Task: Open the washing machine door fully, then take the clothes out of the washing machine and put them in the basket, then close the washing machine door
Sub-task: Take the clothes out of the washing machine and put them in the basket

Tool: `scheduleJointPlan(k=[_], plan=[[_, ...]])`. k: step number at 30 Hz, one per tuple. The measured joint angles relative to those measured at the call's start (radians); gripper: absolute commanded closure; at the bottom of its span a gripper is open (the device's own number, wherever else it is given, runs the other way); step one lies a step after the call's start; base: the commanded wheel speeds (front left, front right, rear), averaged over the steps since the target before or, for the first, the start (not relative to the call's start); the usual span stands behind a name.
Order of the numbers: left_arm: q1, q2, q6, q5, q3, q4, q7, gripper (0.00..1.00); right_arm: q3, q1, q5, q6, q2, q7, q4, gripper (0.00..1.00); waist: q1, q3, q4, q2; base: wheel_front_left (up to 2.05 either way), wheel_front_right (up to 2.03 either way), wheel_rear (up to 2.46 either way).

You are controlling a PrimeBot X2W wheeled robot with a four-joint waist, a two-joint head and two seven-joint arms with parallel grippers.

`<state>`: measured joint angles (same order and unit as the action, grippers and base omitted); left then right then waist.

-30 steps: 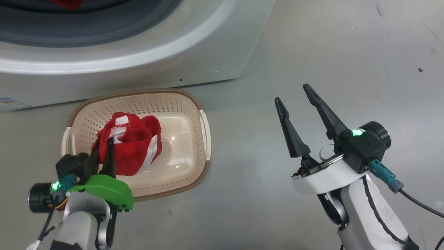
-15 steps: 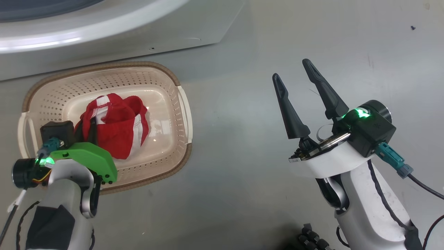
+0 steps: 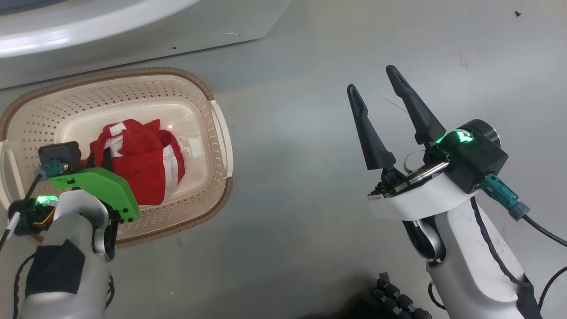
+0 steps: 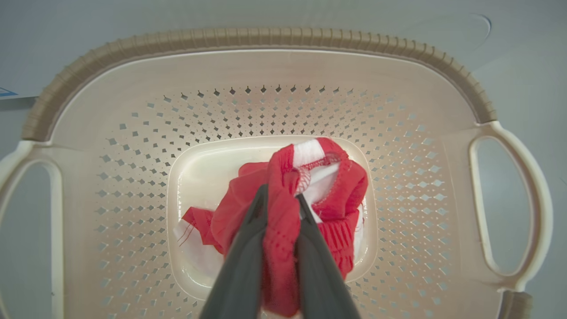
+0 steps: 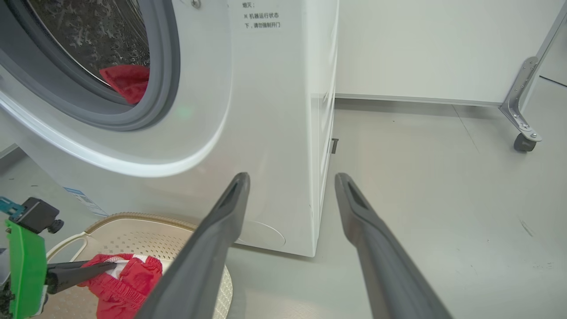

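Still pinches clothes (image 4: 341,186) w/ left gripper (image 4: 282,195), low in basket (image 4: 266,40) near washing machine (image 5: 274,110); keeps right gripper (image 3: 371,79) spread wide, empty, at right; no let-go yet, so release is next; more red cloth (image 5: 126,82) in drum (image 5: 88,35).

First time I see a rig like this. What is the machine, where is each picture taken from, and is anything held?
It is a two-armed robot; each arm ends in a two-fingered gripper. The head view looks down from its head at the grey floor, where a cream basket stands before a white washing machine. The left wrist view looks along the left gripper, shut on a red garment with white panels inside the basket. The right wrist view looks along the right gripper, open and empty, toward the machine, where more red fabric lies in the drum.
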<state>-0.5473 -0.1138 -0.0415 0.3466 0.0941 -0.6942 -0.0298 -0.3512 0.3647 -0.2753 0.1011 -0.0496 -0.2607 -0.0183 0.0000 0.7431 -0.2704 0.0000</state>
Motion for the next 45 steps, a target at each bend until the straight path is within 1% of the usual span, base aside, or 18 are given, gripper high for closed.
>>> scheduleJointPlan(k=[3,4,5,6,7,12,15,18,20,25,30,31,39,45], plan=[[-0.022,0.001,0.003,0.002,-0.001,-0.032,0.002,1.0,-0.001,0.002,-0.007,-0.003,0.0,0.0,-0.003,0.0,0.0,0.0,0.0,0.0,0.0,0.0,0.0],[-0.027,0.002,0.003,0.004,-0.003,-0.042,0.005,0.91,-0.001,0.002,-0.007,-0.006,0.0,0.0,-0.004,0.0,0.0,-0.001,0.0,0.0,0.0,0.0,0.0],[-0.032,0.003,0.003,0.004,-0.004,-0.05,0.005,0.58,-0.001,0.002,-0.007,-0.007,0.0,0.0,-0.005,0.0,0.0,-0.002,0.001,0.0,0.0,0.0,0.0],[-0.036,0.003,0.003,0.004,-0.005,-0.06,0.011,0.13,-0.001,0.003,-0.007,-0.007,0.0,0.0,-0.006,0.0,0.0,-0.003,0.001,0.0,0.0,0.0,0.0],[-0.041,0.004,0.003,0.004,-0.005,-0.073,0.017,0.0,0.001,0.005,-0.007,-0.007,0.0,0.0,-0.009,0.0,0.0,-0.004,0.002,0.0,0.0,0.0,0.0],[-0.053,0.011,0.004,0.004,-0.007,-0.11,0.06,0.0,0.005,0.016,-0.007,-0.007,0.0,0.0,-0.022,0.0,0.0,-0.021,0.009,0.0,0.0,0.0,0.0],[-0.057,0.016,0.004,0.015,-0.024,-0.116,0.104,0.0,0.007,0.016,-0.007,-0.007,0.0,0.0,-0.029,0.0,0.0,-0.035,0.014,0.0,0.0,0.0,0.0],[-0.063,0.031,0.014,0.017,-0.026,-0.124,0.147,0.0,0.017,0.016,-0.007,-0.007,0.0,0.0,-0.04,0.0,0.0,-0.052,0.02,0.0,0.0,0.0,0.0],[-0.064,0.04,0.028,0.023,-0.025,-0.126,0.181,0.0,0.024,0.016,-0.005,-0.007,0.0,0.0,-0.049,0.0,0.0,-0.065,0.026,0.0,0.0,0.0,0.0],[-0.064,0.045,0.039,0.03,-0.013,-0.131,0.252,0.0,0.041,0.013,0.017,-0.007,0.0,0.0,-0.072,0.0,0.0,-0.103,0.045,0.0,0.0,0.0,0.0],[-0.06,0.053,0.046,0.02,0.002,-0.13,0.271,0.0,0.057,-0.004,0.032,-0.007,0.0,0.0,-0.093,0.0,0.0,-0.149,0.068,0.0,0.0,0.0,0.0],[-0.051,0.058,0.048,0.003,0.01,-0.119,0.279,0.0,0.061,-0.016,0.037,-0.007,0.0,0.0,-0.104,0.0,0.0,-0.17,0.077,0.0,0.0,0.0,0.0],[-0.005,0.065,0.065,-0.016,0.031,-0.028,0.282,0.0,0.089,-0.068,0.044,-0.007,-0.002,0.0,-0.137,0.0,0.0,-0.264,0.112,0.0,0.0,0.0,0.0],[0.009,0.065,0.069,-0.037,0.028,0.115,0.282,0.0,0.093,-0.097,0.05,-0.006,-0.003,0.0,-0.156,0.0,0.0,-0.336,0.14,0.0,0.0,0.0,0.0]])
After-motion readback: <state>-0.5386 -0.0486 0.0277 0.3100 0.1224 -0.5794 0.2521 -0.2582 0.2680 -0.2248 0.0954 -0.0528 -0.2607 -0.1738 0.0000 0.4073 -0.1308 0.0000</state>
